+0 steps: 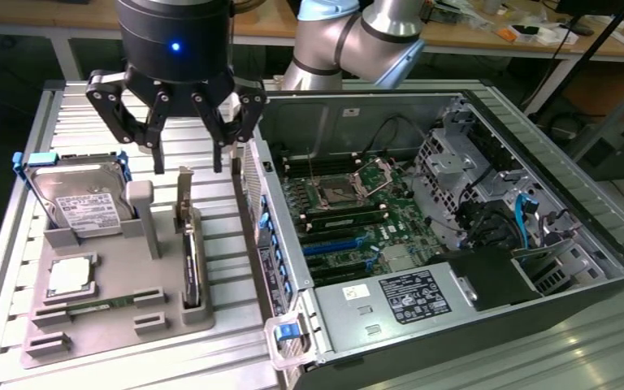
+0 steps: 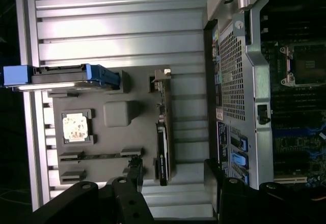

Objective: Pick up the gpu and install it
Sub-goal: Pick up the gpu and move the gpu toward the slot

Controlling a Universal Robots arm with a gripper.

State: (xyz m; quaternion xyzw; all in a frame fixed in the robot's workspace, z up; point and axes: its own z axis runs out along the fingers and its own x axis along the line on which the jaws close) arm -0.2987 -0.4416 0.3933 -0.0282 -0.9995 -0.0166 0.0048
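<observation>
A ribbed silvery aluminium tabletop (image 1: 68, 122) carries two things. A flat grey plastic holder tray with moulded slots (image 1: 106, 329) lies toward the exterior view's left. Just beside it, on the right, an open dark metal computer case (image 1: 442, 349) lies on its side.
</observation>
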